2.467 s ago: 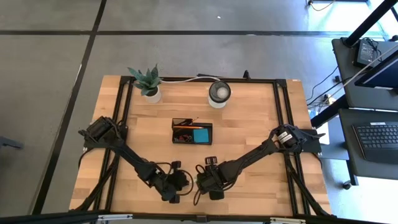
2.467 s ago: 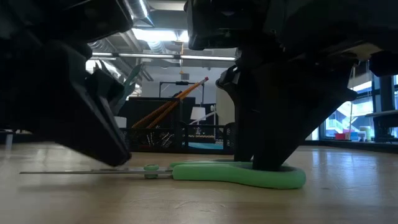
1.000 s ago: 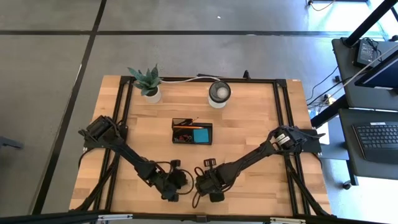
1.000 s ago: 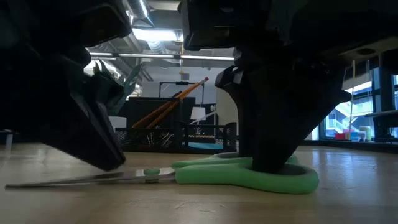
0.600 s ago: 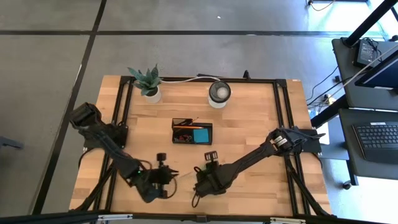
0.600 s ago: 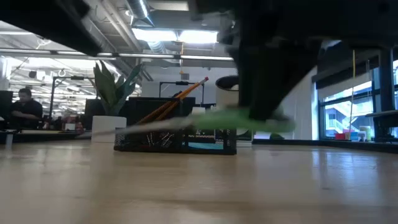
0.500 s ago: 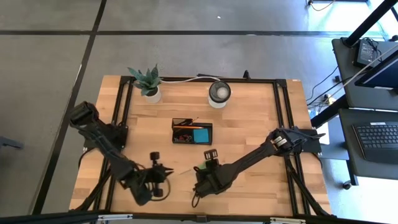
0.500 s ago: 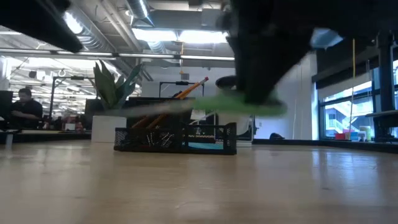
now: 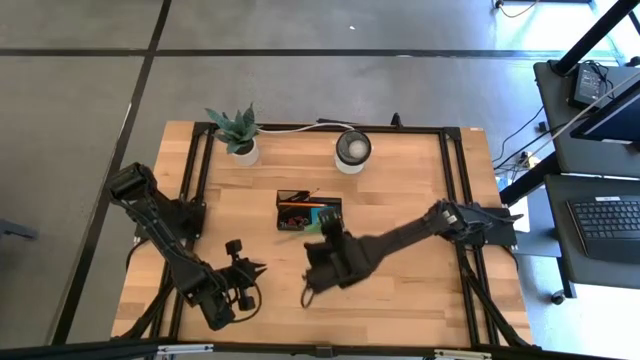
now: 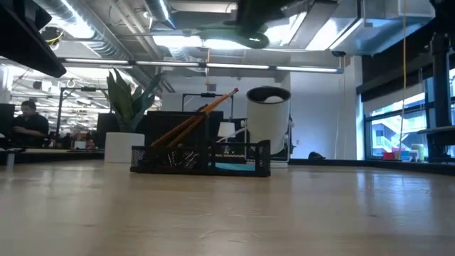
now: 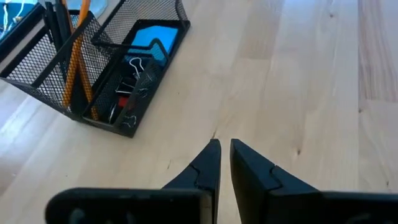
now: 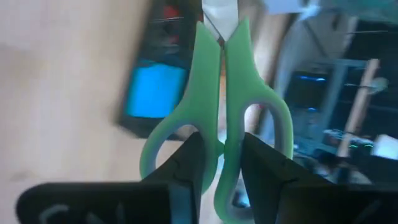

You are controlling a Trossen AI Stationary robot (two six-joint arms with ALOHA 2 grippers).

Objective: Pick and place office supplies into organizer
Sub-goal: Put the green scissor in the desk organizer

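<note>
**Scissors aloft in the right gripper, just short of the organizer**

Scissors (image 12: 217, 106), one green-handled pair, are off the table: the right gripper (image 12: 219, 163) has its two dark fingers (image 12: 186, 165) closed on the handle loops, blades pointing left along the tray's near side. From above, that gripper (image 9: 322, 243) sits just on the near side of the organizer (image 9: 309, 213), its arm reaching in from the right edge of the table (image 9: 400, 200) with the forearm stretched nearly flat. In the low view the green handles show only as a blur at the top, above the tray.

The left gripper (image 9: 247, 272) is well apart, near the front left of the table, its arm folded back toward the left post. Its fingers (image 11: 205, 168) stand almost together with a thin slit between them, holding nothing, tips aimed at bare wood.

Farther on, the one black mesh organizer (image 11: 102, 65) holds two orange pencils (image 10: 195, 117) leaning upright in one compartment, a blue sticky-note pad (image 11: 149, 43) in another, and a few black clips (image 11: 134, 74) with something red beside them; the exact number of clips is hard to tell.

Behind it stand one dark-rimmed white cup (image 9: 353, 149) and one potted plant (image 9: 236, 130).
</note>
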